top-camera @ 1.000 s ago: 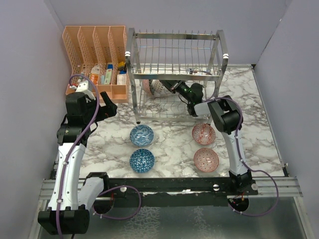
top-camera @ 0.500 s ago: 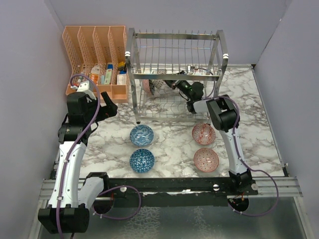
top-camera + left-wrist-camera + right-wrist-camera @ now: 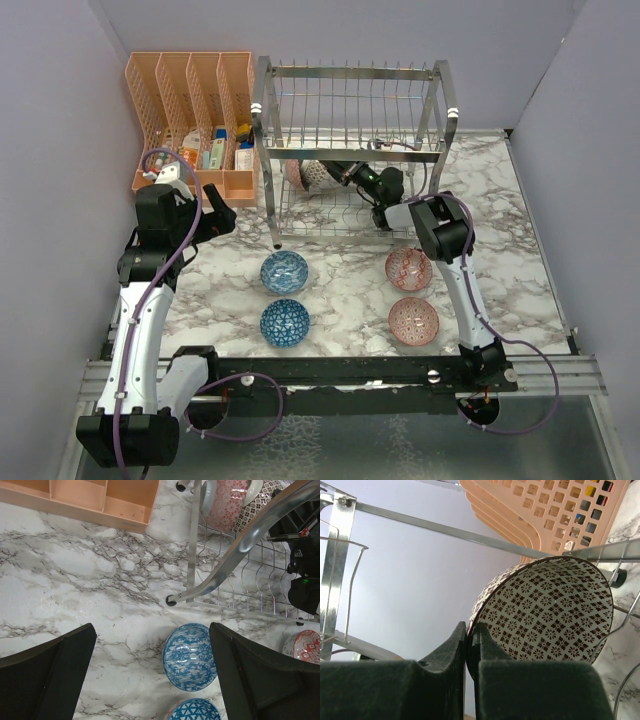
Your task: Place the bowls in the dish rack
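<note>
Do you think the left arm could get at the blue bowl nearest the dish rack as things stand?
Probably yes: the left claw hangs open above the table beside that blue bowl, and nothing lies between them.

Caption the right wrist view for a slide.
Right tool pinches the rim of the dark-and-white bowl inside the dish rack.

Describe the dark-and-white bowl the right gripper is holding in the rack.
The dark-and-white bowl is small, round, glazed ceramic, its white inside covered in a dark-brown lattice of flower shapes. It stands on edge in the lower tier of the dish rack, beside a pink-red bowl. The right gripper pinches its rim, jaws shut on it.
</note>
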{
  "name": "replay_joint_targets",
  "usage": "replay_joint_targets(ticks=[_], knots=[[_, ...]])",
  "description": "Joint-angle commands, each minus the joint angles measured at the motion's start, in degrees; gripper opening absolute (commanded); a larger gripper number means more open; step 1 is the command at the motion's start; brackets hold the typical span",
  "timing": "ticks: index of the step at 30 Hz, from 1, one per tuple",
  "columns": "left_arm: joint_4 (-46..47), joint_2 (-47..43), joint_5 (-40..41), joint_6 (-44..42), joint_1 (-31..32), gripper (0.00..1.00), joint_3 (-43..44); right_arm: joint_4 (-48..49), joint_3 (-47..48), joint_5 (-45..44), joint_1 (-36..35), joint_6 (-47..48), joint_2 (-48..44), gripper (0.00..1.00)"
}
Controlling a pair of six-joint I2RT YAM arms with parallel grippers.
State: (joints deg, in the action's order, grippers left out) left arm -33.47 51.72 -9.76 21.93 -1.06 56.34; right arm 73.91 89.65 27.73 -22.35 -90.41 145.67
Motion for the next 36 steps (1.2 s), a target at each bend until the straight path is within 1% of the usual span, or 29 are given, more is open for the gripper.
replay_joint_targets(ticks=[1,3,6,11,14,16,21,27,31,35,36], knots=[[1.5,0.0,-0.1,-0.3,-0.2,0.99,-0.4,1.9,-0.6,-0.2,0.5,-0.5,0.5,0.01],[1.5,0.0,-0.1,-0.4,-0.2,0.99,-0.3,1.4,-1.8,-0.7,0.6,0.3,-0.1,0.04],[1.6,0.1,-0.1,-0.4,-0.1,0.99,-0.2,0.6,-2.2,-0.7,0.6,1.3,-0.5,0.17],[1.5,0.4,-0.2,-0.5,-0.2,0.99,-0.1,-0.4,-1.6,-0.4,0.8,3.1,-1.3,0.26],[1.6,0.4,-0.1,-0.4,-0.2,0.99,-0.1,-0.7,-1.5,0.3,0.9,4.2,-1.9,0.35],[1.6,0.5,-0.2,-0.5,-0.2,0.99,-0.1,0.2,-1.4,0.7,0.9,4.0,-2.1,0.38],[1.5,0.7,-0.2,-0.4,-0.2,0.99,0.1,3.2,-3.4,0.8,1.0,2.7,-3.6,0.38],[1.6,0.8,-0.3,-0.1,-0.2,0.99,0.0,8.4,-8.4,2.1,1.0,1.3,-7.6,0.39],[2.1,0.9,-0.6,0.3,-0.2,0.99,-0.6,9.2,-9.5,7.3,0.8,-0.8,-9.9,0.39],[2.5,1.0,-0.7,0.5,-0.2,0.99,-1.2,4.3,-9.7,16.3,0.8,-1.2,-12.6,0.39],[2.5,1.0,-0.7,0.5,-0.1,0.99,-1.3,4.6,-10.5,18.2,0.7,-1.8,-13.3,0.39]])
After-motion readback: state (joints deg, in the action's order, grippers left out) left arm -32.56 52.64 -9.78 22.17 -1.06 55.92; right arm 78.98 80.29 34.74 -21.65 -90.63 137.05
